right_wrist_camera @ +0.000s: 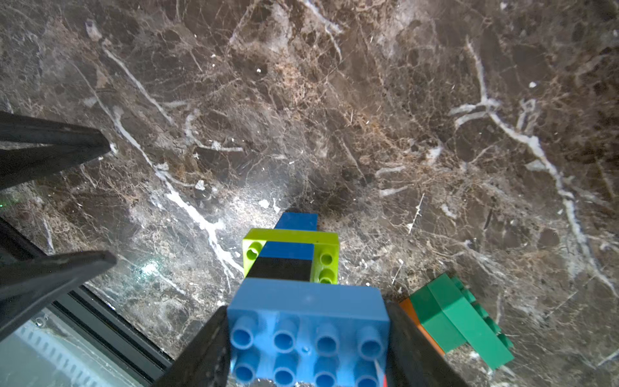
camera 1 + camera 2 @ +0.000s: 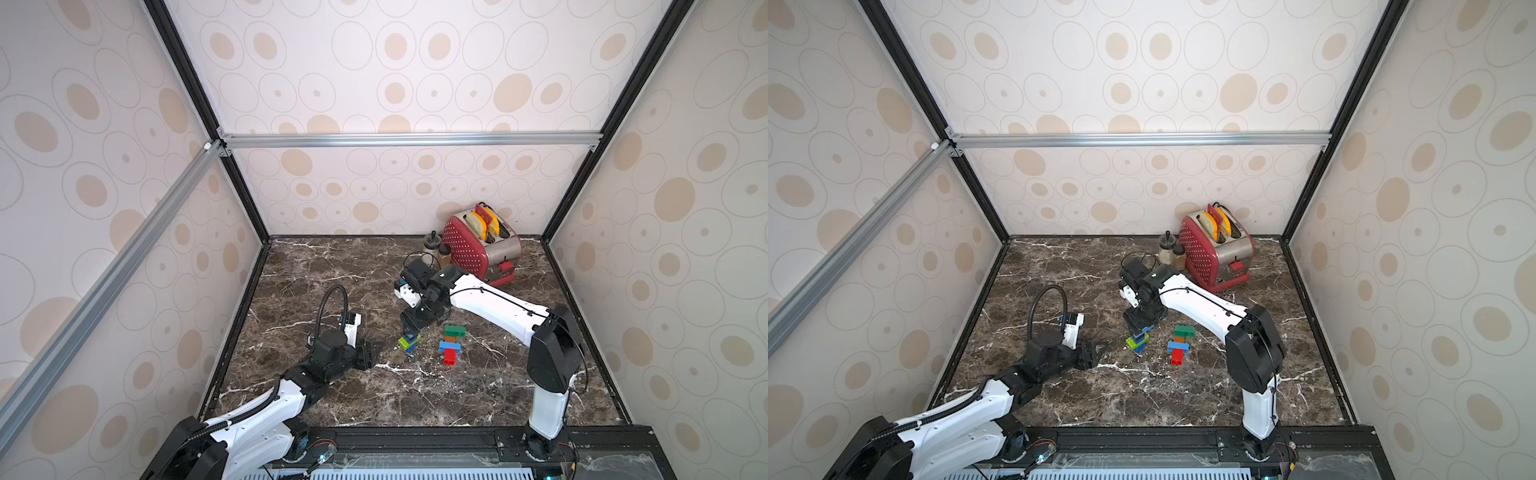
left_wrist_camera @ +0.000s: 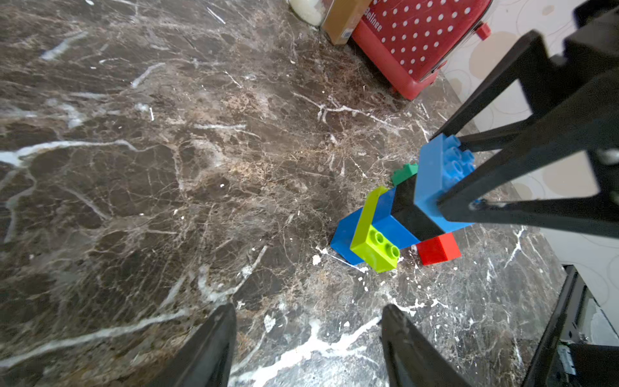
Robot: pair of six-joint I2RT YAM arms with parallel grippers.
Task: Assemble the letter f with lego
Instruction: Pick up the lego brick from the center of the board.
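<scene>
One lego stack [image 3: 378, 231] slants up into the right gripper [image 1: 306, 315], clamped endwise on its top brick [image 1: 308, 301]; left gripper [image 3: 308, 308] gapes.

Marble table [image 2: 332, 270] holds lego [image 2: 449, 347], toaster [image 2: 478, 247] and bottles [image 2: 433, 245].

We see a table [image 1: 335, 100] that looks like dark brown stone with white veins. It is smooth and shiny, and light glints off it. The lego [image 2: 1177, 346] are hard plastic, smooth and a bit glossy: a light blue brick [image 1: 308, 301], a lime green brick [image 3: 375, 249], a red brick [image 3: 438, 249] and a dark green brick [image 1: 449, 311]. The right gripper [image 1: 306, 338] has fingers [image 1: 418, 355] of black plastic that look dull, not shiny. The right arm [image 2: 498, 305] has a smooth white plastic shell. The toaster [image 2: 463, 249] has a glossy red side with white dots and a silver metal face. The bars [image 2: 407, 139] are pale, brushed metal. The walls [image 2: 374, 83] look flat and dull, like printed paper.
</scene>
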